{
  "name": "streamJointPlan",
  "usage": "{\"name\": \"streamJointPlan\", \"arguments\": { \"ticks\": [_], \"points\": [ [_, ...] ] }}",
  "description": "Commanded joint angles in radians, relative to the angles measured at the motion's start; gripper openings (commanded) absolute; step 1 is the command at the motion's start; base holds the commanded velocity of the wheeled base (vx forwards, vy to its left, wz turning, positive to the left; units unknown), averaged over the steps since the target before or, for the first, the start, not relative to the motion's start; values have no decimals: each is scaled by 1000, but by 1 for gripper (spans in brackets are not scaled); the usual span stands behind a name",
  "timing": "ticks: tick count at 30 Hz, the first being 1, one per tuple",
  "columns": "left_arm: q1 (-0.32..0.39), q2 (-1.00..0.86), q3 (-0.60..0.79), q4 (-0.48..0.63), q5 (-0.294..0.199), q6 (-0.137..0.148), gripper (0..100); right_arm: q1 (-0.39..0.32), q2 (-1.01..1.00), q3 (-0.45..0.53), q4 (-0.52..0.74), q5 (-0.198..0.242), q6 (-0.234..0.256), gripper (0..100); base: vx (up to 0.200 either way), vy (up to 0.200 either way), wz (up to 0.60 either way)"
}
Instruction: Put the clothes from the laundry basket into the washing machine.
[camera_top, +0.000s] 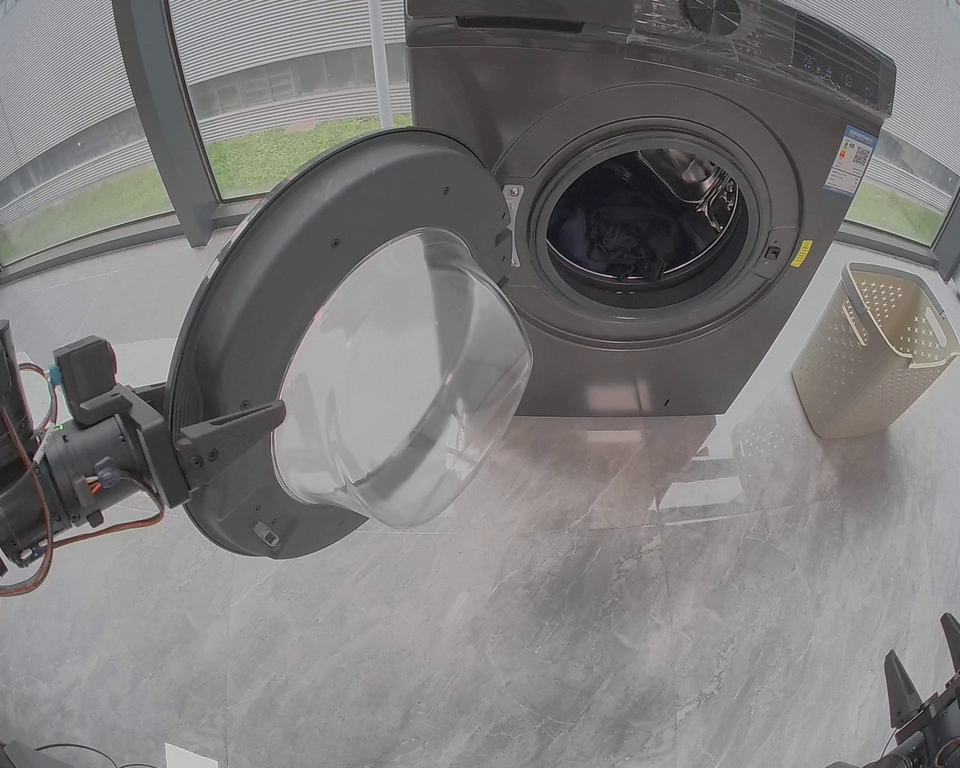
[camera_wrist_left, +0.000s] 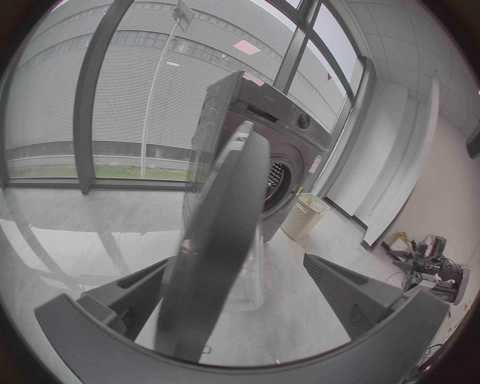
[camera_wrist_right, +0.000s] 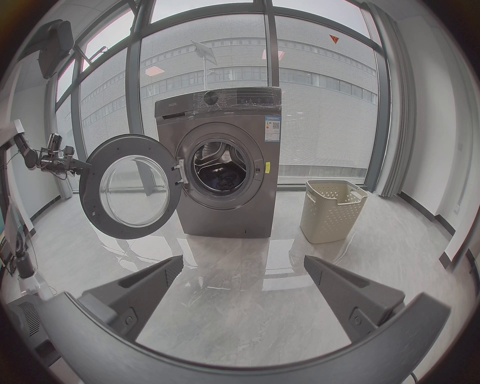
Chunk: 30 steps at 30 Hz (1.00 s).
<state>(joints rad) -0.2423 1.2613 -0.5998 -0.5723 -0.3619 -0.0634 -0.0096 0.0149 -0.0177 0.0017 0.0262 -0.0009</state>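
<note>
Satin metal washing machine (camera_top: 610, 385), glossy clear door window (camera_top: 400, 380) — matt plastic laundry basket (camera_top: 868, 375).

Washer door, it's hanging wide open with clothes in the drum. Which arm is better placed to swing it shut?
Left. The left gripper straddles the outer rim of the door, fingers open, so it could likely push it closed. The right gripper hangs low on the robot's right, well away from the door.

1. I see a blue-and-white label (camera_top: 850, 160) at the upper right front corner of the washing machine (camera_top: 640, 370). Its print is too small for me to read.
2. A yellow sticker (camera_top: 801, 253) sits lower on that front, near its right edge, with nothing legible.
3. The control panel (camera_top: 825, 65) along the top edge shows small lit marks I cannot make out.
</note>
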Motion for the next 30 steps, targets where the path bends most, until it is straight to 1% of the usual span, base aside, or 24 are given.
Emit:
{"name": "streamJointPlan", "arguments": {
  "ticks": [1, 2, 5, 8, 10, 16, 18, 19, 21, 22, 23, 25, 27, 28, 30],
  "points": [
    [-123, 40, -6, -21, 4, -15, 100, -1, -7, 16, 0, 0, 1, 100, 0, 0, 0],
    [-161, 21, -5, -21, 8, -22, 100, 0, -7, 16, 0, 0, 1, 100, 0, 0, 0],
    [-262, -51, 3, -9, 20, -64, 100, -1, -7, 16, 0, 0, 2, 100, 0, 0, 0],
    [-344, -88, 3, -9, 46, -81, 100, -1, -7, 16, 0, 0, 2, 100, 0, 0, 0],
    [-362, -106, 5, -8, 60, -82, 100, -1, -7, 16, 0, 0, 1, 100, 0, 0, 0],
    [-350, -112, 12, -9, 66, -84, 100, -1, -7, 16, 0, 0, 2, 100, 0, 0, 0],
    [-330, -112, 12, -15, 81, -84, 100, -1, -7, 16, 0, 1, 2, 100, 0, 0, 0],
    [-284, -109, 6, -18, 103, -82, 100, -1, -7, 16, 0, 0, 2, 100, 0, 0, 0],
    [-275, -108, 5, -20, 104, -81, 100, -1, -7, 16, 0, 0, 2, 100, 0, 0, 0],
    [-176, -99, -23, -21, 107, -81, 100, -1, -7, 16, 0, 1, 2, 100, 0, 0, 0],
    [-129, -92, -38, -20, 97, -82, 100, 0, -7, 16, 0, 0, 2, 100, 0, 0, 0],
    [-63, -71, -61, -21, 90, -82, 100, 0, -7, 16, 0, 0, 2, 100, 0, 0, 0],
    [-37, -52, -66, -21, 77, -82, 100, -1, -7, 16, 0, 0, 2, 100, 0, 0, 0],
    [-37, -43, -61, -21, 66, -82, 100, -1, -7, 16, 0, 1, 1, 100, 0, 0, 0],
    [-41, -17, -55, -20, 64, -79, 100, -1, -7, 16, 0, 0, 1, 100, 0, 0, 0]
  ]
}}
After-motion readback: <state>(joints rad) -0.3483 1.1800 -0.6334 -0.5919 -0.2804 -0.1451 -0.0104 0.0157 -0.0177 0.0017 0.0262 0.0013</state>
